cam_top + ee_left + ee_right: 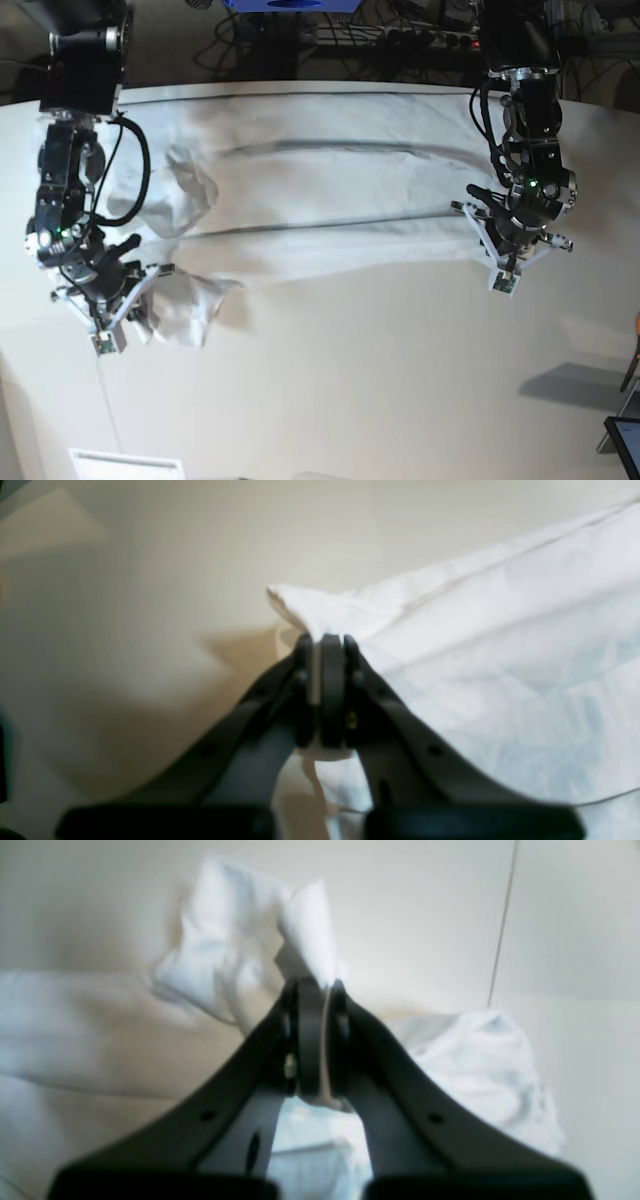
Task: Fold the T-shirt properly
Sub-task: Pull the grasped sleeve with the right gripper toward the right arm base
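table (380, 390): smooth off-white, seam lower left | T-shirt (330, 195): stretched across upper frame | left gripper (325, 640), right gripper (315, 985): each clamped on shirt | cables (400, 30): top edge

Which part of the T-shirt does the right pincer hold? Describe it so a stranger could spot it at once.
Start at the off-white table and the white T-shirt stretched across its far half. Follow the cloth to the base view's left end, where a crumpled sleeve-like flap hangs toward the near edge. The right pincer is shut on that flap; unlike the flatter, stretched body, it is bunched and wrinkled.
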